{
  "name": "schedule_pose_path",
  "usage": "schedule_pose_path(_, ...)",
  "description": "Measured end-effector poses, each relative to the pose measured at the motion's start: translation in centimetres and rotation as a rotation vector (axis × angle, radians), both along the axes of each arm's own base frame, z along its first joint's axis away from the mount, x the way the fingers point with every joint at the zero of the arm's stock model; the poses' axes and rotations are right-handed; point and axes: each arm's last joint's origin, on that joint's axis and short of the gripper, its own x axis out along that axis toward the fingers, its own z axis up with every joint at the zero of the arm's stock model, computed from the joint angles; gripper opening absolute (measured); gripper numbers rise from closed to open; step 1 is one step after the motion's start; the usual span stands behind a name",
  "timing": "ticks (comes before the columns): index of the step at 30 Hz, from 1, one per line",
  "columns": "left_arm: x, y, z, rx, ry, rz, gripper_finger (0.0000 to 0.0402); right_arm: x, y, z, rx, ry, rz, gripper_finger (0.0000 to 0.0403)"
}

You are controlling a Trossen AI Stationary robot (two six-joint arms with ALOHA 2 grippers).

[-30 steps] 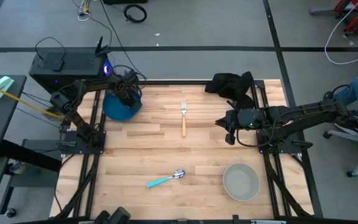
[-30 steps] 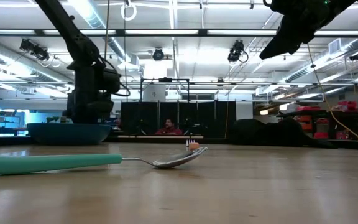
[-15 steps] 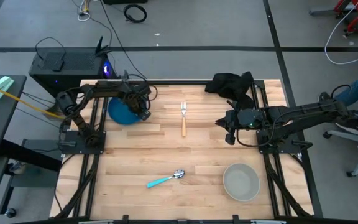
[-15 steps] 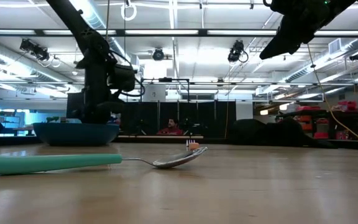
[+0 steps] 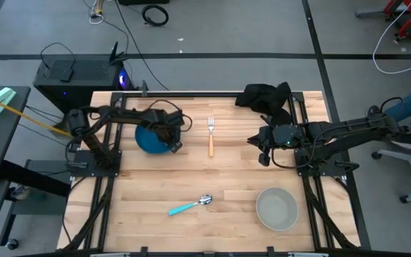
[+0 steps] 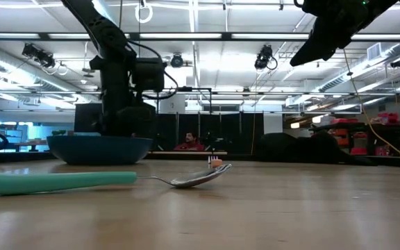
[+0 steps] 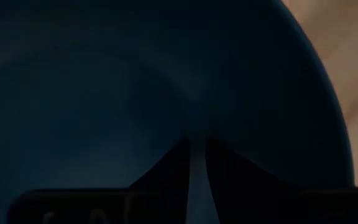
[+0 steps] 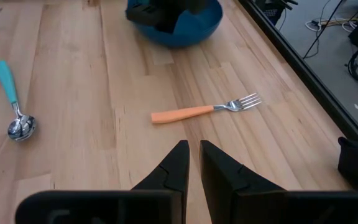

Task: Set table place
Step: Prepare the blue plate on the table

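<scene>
Black cloth [image 5: 266, 96] beside right gripper [image 5: 262, 148].

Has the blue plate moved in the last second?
Yes. In the high view the blue plate, pushed by the left gripper, has slid along the table toward the fork.

Bench [image 5: 212, 182]: light wooden planks, smooth satin finish, visible grain; black metal frame.
Plate [image 5: 148, 139]: blue, smooth, faint sheen.
Bowl [image 5: 276, 208]: pale grey, matt.
Fork [image 8: 204, 111]: shiny metal tines, matt orange handle.
Spoon [image 8: 14, 102]: polished reflective metal bowl, matt teal handle.
Cloth [image 5: 266, 96]: black, soft, crumpled.
</scene>
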Motion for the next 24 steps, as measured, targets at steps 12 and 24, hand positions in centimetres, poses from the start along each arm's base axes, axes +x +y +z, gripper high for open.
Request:
schedule_pose_path(12,3.1,-5.9,0.2,-0.06,-0.178,-0.133,0.006,0.0,0.0,0.0,0.0,0.0,0.0,0.0046)
schedule_pose_path(24,4.3,-10.6,0.6,-0.075,-0.274,-0.236,0.0055,0.0,0.0,0.0,0.0,0.0,0.0,0.0046)
